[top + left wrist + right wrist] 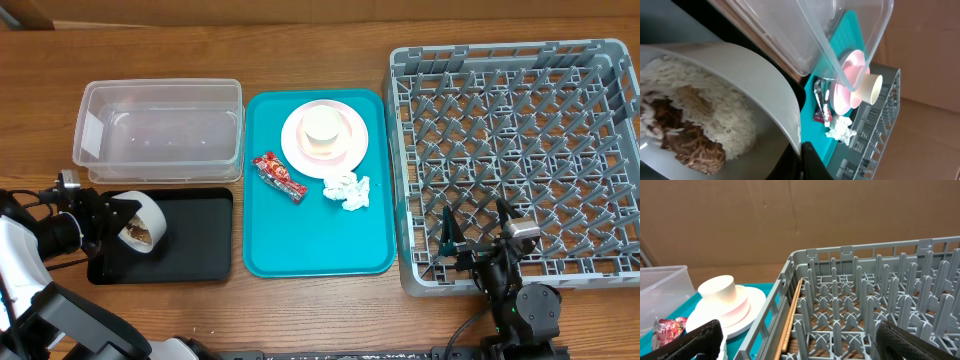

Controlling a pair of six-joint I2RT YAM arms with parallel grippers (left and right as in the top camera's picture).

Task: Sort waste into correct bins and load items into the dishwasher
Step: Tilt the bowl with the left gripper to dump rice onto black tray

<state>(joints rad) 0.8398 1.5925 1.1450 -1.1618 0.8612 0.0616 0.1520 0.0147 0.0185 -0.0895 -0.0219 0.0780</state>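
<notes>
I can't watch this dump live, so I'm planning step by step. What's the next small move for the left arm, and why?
Probably tilt the bowl a little further, mouth down. The left gripper holds it on its side above the black tray, yet the left wrist view shows rice and brown scraps lying inside, so the food has not slid out.

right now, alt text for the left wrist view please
A tilted white bowl of rice and brown scraps fills the left. Behind: clear tub, and a teal tray with pink plate, cup, red wrapper, napkin.
</notes>
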